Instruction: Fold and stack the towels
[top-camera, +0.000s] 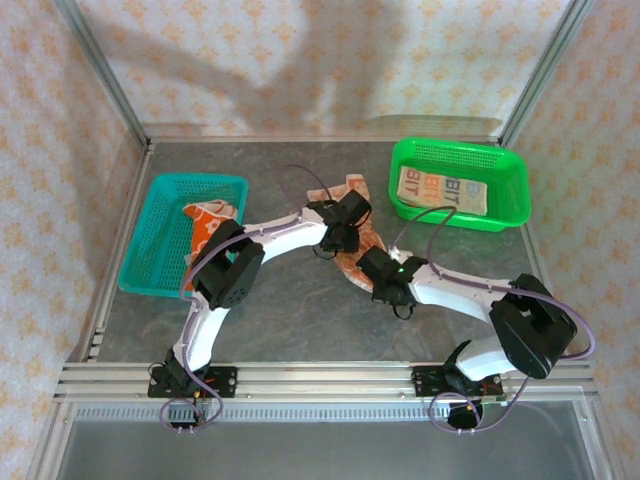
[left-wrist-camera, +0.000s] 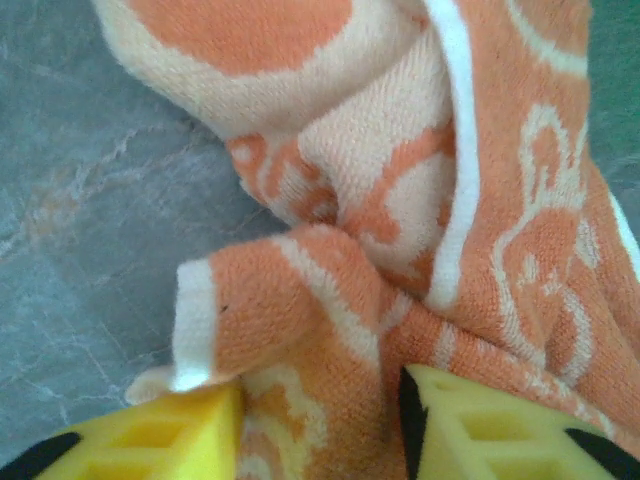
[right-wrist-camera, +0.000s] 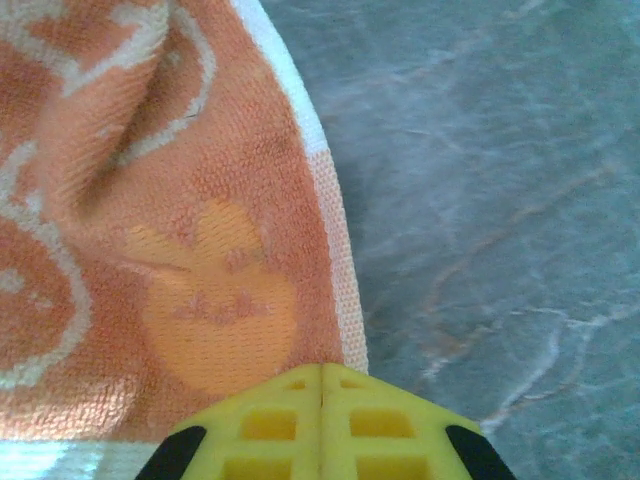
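Note:
An orange towel (top-camera: 352, 259) with white cartoon patterns lies crumpled mid-table. My left gripper (top-camera: 339, 230) is over its far part. In the left wrist view the left gripper (left-wrist-camera: 320, 405) is open, with a raised fold of the towel (left-wrist-camera: 400, 200) between its yellow fingers (left-wrist-camera: 190, 430). My right gripper (top-camera: 384, 272) is at the towel's near corner. Seen from the right wrist, the right gripper (right-wrist-camera: 322, 370) is shut on the towel's white-edged hem (right-wrist-camera: 200, 250). A second orange towel (top-camera: 208, 222) lies in the teal basket. The cream "RABBIT" towel (top-camera: 440, 190) lies folded in the green basket.
The teal mesh basket (top-camera: 160, 240) stands at the left of the grey marble table (top-camera: 300, 310). The green mesh basket (top-camera: 505, 180) sits at the back right. Metal frame posts and patterned walls close in the sides and back.

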